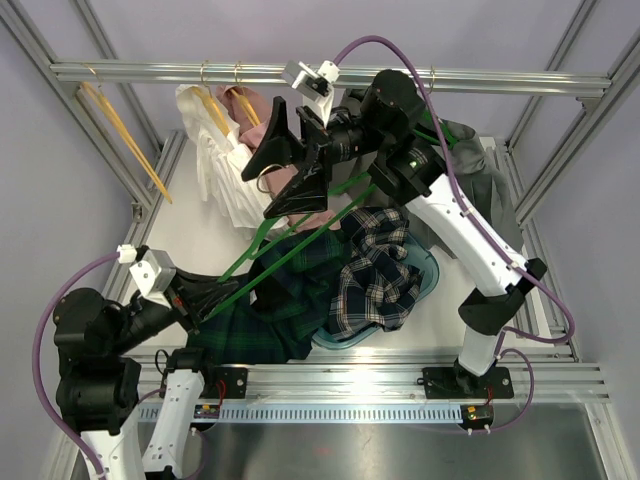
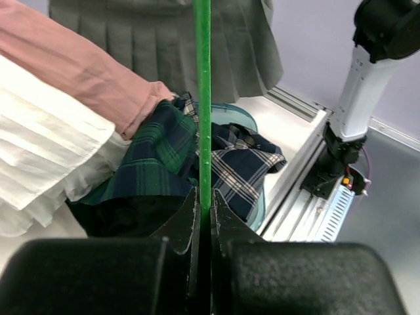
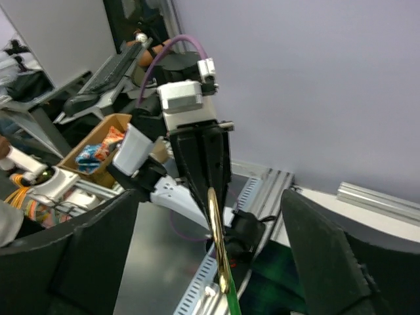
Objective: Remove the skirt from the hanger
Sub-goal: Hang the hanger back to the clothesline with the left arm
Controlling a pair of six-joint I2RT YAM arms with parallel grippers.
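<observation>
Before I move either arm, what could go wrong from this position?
Only the left end effector is shut on the green hanger. The right end effector stands open around the gold hook, so the hanger may twist.
The pink garment and white garment hang beside the right end effector and could snag.
Whether the green plaid skirt is fully free is unclear; lifting might drag it.

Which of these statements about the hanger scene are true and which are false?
1. The left gripper is shut on the green hanger. True.
2. The right gripper is clamped shut. False: its jaws stand wide open, with the hanger's hook between them.
3. A pink garment hangs beside a white garment. True.
4. The blue checked skirt hangs from the rail. False: it lies piled over a teal tub.
</observation>
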